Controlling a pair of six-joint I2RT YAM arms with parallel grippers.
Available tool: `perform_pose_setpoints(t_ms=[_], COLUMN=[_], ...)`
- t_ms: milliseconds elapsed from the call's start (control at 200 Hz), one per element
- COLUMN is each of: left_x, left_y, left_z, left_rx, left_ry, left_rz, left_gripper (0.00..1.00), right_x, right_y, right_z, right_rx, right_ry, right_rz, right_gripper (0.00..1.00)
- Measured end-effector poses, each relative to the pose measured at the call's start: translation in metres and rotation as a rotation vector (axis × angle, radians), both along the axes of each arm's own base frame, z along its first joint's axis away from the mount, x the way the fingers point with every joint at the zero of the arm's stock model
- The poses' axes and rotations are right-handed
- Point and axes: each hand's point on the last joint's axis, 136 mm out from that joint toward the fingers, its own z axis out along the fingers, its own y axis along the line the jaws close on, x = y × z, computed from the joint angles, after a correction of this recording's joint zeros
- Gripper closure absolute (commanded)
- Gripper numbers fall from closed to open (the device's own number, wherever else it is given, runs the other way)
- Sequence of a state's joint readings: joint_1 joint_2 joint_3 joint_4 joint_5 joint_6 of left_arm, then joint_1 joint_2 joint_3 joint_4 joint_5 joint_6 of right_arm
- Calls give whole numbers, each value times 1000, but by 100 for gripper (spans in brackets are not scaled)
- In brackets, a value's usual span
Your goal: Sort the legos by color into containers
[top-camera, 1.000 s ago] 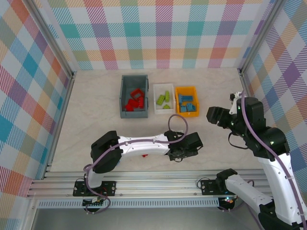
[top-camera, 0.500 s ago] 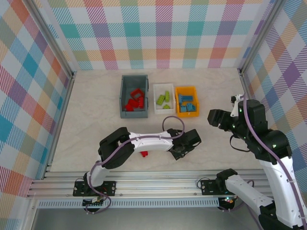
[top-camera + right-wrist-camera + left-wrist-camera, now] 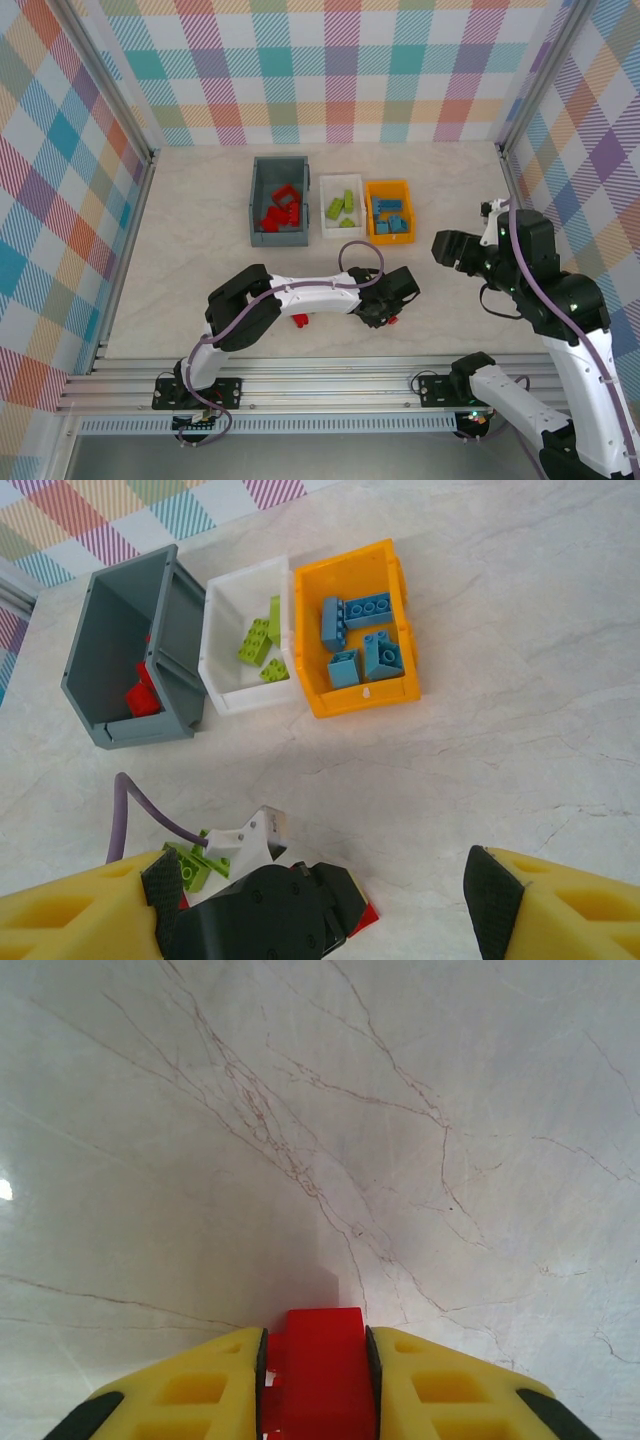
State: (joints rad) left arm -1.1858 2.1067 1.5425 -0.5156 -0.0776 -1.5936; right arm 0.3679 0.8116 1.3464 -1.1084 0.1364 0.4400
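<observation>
One small red studded plastic brick (image 3: 322, 1385), on the pale veined table (image 3: 420, 1110): left gripper (image 3: 316, 1352) has just narrowed onto it and grips both sides. Right gripper (image 3: 443, 245) hangs wide, empty. Likely next: grey-blue plastic bin (image 3: 256, 200).

The red brick (image 3: 322, 1390) and the left gripper (image 3: 316, 1345) are cut off at your left wrist view's bottom edge; in your right wrist view, the wall of the grey-blue bin (image 3: 180, 650) hides most of its red legos (image 3: 142, 698).
</observation>
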Motion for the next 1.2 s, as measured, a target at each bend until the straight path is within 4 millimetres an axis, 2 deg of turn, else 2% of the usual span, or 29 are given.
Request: perform_pose_setpoints(t_ms=[245, 340, 400, 470, 570, 660, 730, 835, 920, 1035, 1130, 1200], left_x=[6, 12, 20, 34, 68, 107, 136, 173, 204, 250, 282, 299], left_y=[6, 18, 31, 54, 95, 148, 192, 249, 276, 288, 289, 291], left_z=[5, 22, 39, 66, 113, 152, 167, 171, 169, 159, 144, 130], left_rx=[21, 31, 30, 29, 28, 47, 98, 223, 313, 410, 492, 543], left_ry=[-41, -78, -112, -161, -251, -336, -380, -401, -398, -391, -383, -366], left_rz=[-22, -29, -28, -10, 36, 107, 157, 185, 168, 113, 64, 38], left_gripper=[75, 76, 76, 76, 75, 75, 75, 75, 75, 76, 76, 76], right_x=[-3, -5, -8, -13, -20, -20, -17, -20, -23, -22, -18, -15], right_y=[2, 11, 26, 49, 76, 95, 111, 147, 182, 215, 229, 236], right_z=[-1, -1, 0, -1, -4, -12, -22, -41, -55, -70, -75, -74], right_rx=[5, 29, 71, 146, 238, 286, 297, 269, 223, 181, 160, 157], right_ry=[10, 13, 8, 12, 36, 71, 95, 137, 151, 137, 109, 86], right_rz=[16, 64, 142, 265, 408, 492, 547, 658, 736, 768, 756, 746], right_gripper=[24, 23, 23, 24, 25, 26, 26, 25, 26, 26, 26, 26])
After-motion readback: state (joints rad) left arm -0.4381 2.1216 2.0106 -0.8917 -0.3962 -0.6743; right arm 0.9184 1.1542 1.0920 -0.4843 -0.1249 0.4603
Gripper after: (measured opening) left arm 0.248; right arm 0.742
